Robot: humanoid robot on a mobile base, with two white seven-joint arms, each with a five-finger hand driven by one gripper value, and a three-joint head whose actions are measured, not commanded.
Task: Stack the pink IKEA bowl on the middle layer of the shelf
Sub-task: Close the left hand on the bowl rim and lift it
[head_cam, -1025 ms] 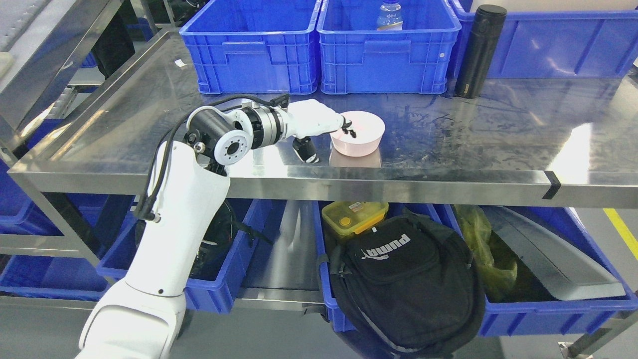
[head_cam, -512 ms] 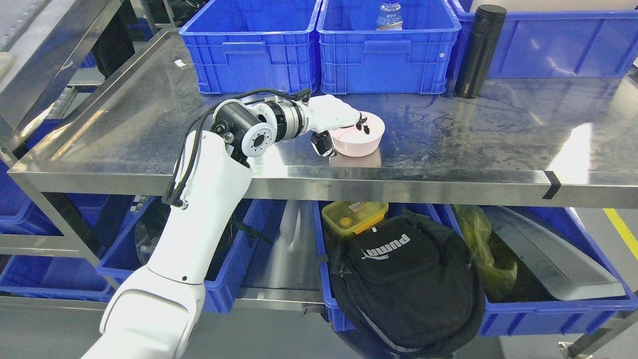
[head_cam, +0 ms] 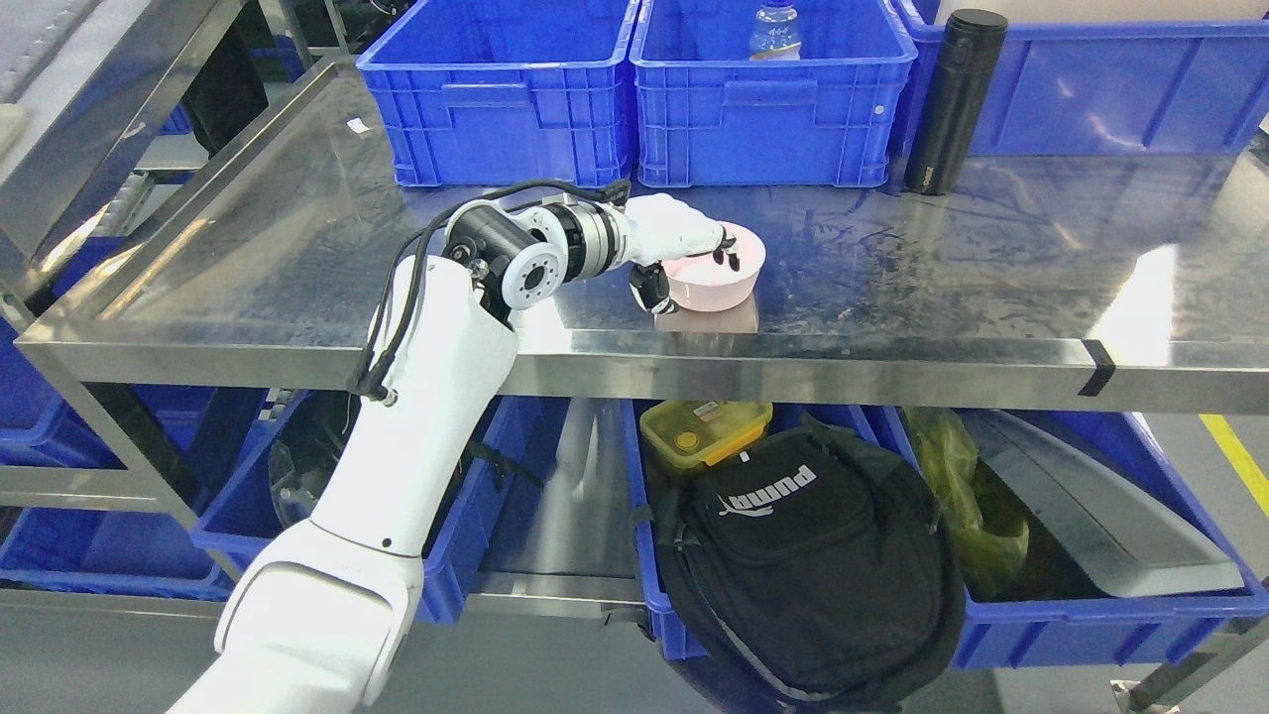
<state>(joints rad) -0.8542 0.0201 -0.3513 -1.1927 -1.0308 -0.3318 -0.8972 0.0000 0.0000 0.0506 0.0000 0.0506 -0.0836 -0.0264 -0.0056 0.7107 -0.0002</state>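
Where left hand (head_cam: 684, 248) clamps pink bowl (head_cam: 719, 283), bowl's near-left rim hidden.

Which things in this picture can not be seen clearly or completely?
All in the head view:
- Left robot hand: it covers the left rim of the pink bowl, so firm contact is unclear.
- Whether there is another bowl under the pink bowl: cannot tell.
- Bottle: cut by the top edge and hidden by the blue crate wall.
- Yellow box: partly behind the black backpack.
- Right arm: not in view.
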